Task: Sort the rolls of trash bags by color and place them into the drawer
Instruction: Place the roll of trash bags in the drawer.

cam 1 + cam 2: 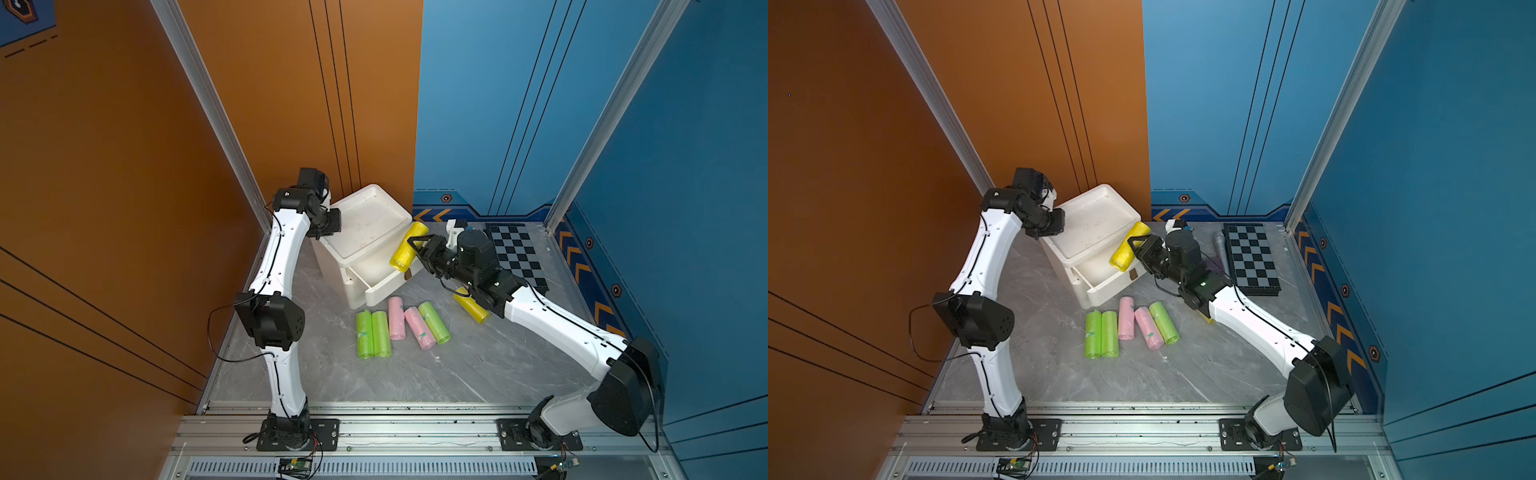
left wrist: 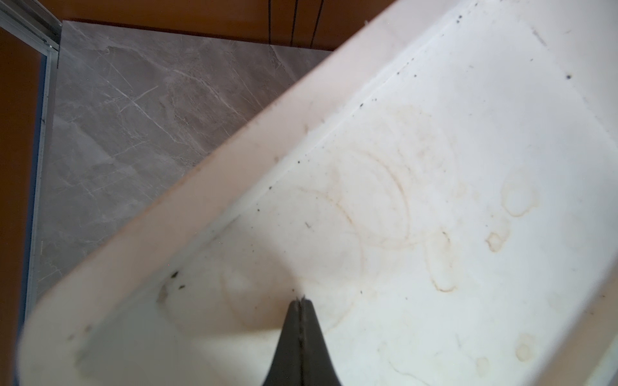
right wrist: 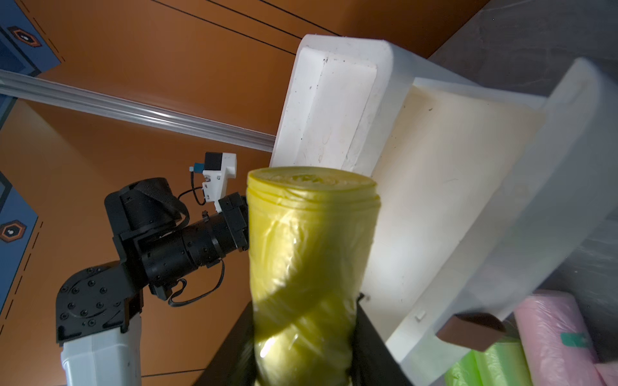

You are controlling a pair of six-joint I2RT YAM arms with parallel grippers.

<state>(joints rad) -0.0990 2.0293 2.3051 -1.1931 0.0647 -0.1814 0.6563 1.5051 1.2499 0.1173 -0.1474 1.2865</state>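
Yellow roll (image 3: 311,267): fills the right wrist view, clamped across its body by the right gripper (image 1: 417,248); in both top views it hangs tilted over the open drawer (image 1: 386,291), at 11 o'clock on the table (image 1: 415,374)
Left gripper (image 2: 301,302): tips pressed together on nothing, resting on the stained top tray of the white cabinet (image 1: 332,266)
Loose rolls: three green rolls (image 1: 365,334) and two pink rolls (image 1: 396,318) lie side by side at 6 o'clock of the drawer, with a second yellow roll (image 1: 473,309) at 3 o'clock of them
Risk, snag: the held roll's upper end reaches over the cabinet's top edge; lowered at this slant it would likely catch the rim or bridge the drawer wall
Risk, slip: the glossy film may slide or squash in the jaws
Risk, shift: a bump could push the light cabinet if the left gripper's press eases
Hidden, drawer: its floor shows only in part behind the held roll, so whether anything lies inside cannot be told
Hidden, table: the second yellow roll sits half under the right forearm
Hard to make out: a grey stick (image 1: 1220,245) beside the chessboard (image 1: 1252,259) at 2 o'clock
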